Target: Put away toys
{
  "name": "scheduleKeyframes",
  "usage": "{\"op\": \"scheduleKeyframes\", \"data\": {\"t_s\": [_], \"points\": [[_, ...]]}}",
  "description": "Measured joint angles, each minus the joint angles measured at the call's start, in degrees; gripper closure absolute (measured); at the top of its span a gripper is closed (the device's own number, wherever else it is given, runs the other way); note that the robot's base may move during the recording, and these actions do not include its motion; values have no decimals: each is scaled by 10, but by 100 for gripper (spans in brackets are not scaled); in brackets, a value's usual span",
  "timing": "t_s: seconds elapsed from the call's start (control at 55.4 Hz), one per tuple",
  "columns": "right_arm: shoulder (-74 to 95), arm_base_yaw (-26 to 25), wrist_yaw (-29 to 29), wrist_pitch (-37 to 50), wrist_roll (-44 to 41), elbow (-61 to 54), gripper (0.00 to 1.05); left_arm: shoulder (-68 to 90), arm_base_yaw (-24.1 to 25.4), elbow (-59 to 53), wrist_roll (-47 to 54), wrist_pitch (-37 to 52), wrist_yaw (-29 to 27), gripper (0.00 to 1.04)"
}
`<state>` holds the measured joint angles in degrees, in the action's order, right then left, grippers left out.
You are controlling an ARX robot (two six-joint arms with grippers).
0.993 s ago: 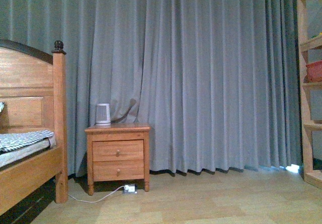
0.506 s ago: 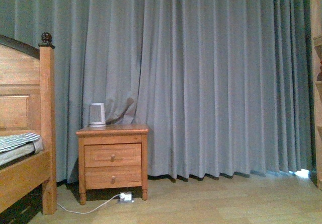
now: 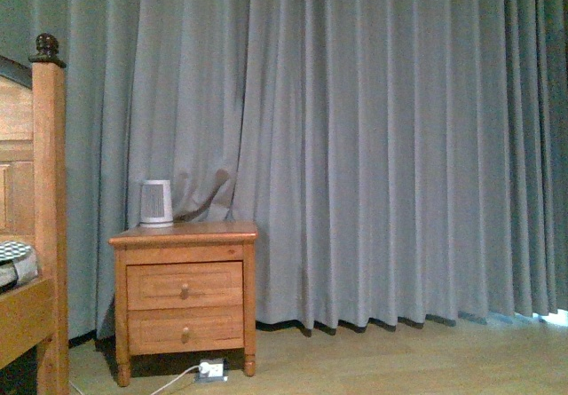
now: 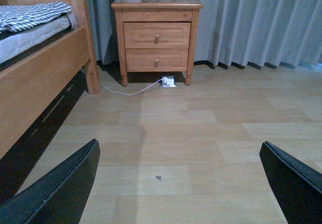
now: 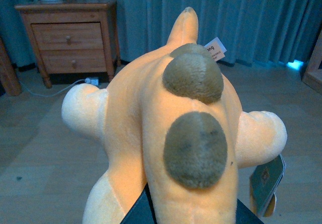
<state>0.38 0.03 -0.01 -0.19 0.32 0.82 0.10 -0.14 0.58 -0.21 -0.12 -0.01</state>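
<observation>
The orange-yellow plush animal [image 5: 151,133] fills the right wrist view, soft and rounded, with two olive-brown patches on its back, pale stubby limbs and paper tags. My right gripper [image 5: 188,215] is shut on its body, the dark fingers [image 5: 141,211] showing on either side at the frame's lower edge. The toy hangs above the wooden floor. In the left wrist view my left gripper [image 4: 181,183] is open, its two black fingers [image 4: 60,189] wide apart over bare floor with nothing between them. Neither arm shows in the front view.
A wooden nightstand [image 3: 182,297] with two drawers stands against grey curtains [image 3: 373,146], a small white device [image 3: 156,203] on top. A power strip [image 3: 211,370] and white cable lie below it. The wooden bed frame [image 3: 44,217] is at the left.
The front view has swung to the right and closer: nightstand and bedpost have slid left, and the shelf at the right edge has left the frame.
</observation>
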Motion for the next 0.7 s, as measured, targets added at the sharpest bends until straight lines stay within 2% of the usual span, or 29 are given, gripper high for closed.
{"op": "scheduleKeyframes", "data": {"t_s": [0.704], "points": [[0, 0, 0, 0, 0, 0, 98, 0, 0, 0, 0, 0, 0, 6]]}}
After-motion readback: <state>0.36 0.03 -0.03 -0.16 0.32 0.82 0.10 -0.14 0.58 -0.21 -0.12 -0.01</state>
